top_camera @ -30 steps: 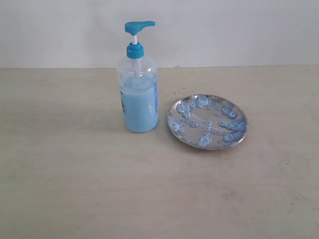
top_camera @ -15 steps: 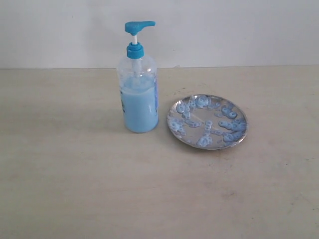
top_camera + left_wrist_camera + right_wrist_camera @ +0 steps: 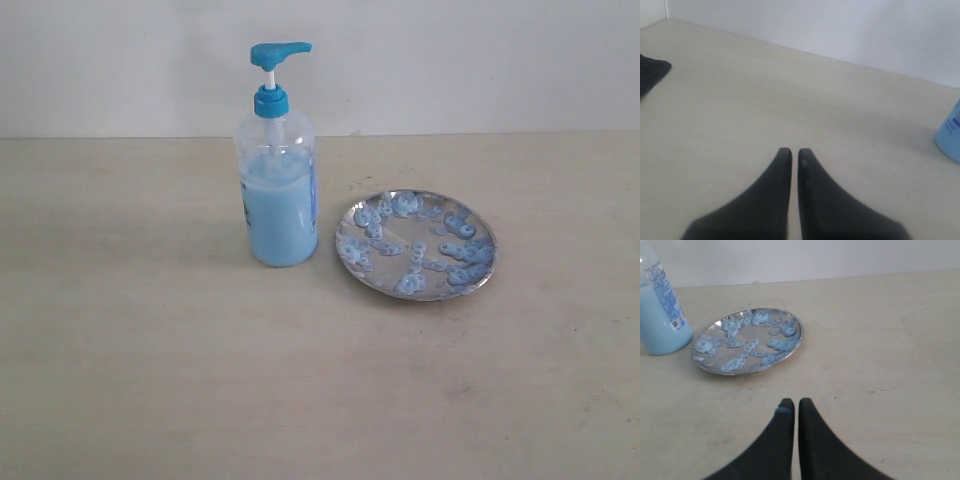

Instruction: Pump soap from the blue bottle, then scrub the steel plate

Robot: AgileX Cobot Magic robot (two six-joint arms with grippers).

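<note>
The blue bottle (image 3: 279, 190) stands upright mid-table, its bright blue pump head (image 3: 279, 52) raised and pale blue soap (image 3: 280, 225) filling its lower half. To its right lies the steel plate (image 3: 416, 244), dotted with light-blue soap blobs (image 3: 460, 250). Neither arm shows in the exterior view. The left gripper (image 3: 794, 152) is shut and empty over bare table, with the bottle's base (image 3: 950, 137) far off at the frame edge. The right gripper (image 3: 796, 403) is also shut and empty, hovering short of the plate (image 3: 747, 340) and the bottle (image 3: 660, 315).
A pale wooden table (image 3: 150, 350) runs back to a white wall (image 3: 450, 60). A dark object (image 3: 651, 72) lies at the edge of the left wrist view.
</note>
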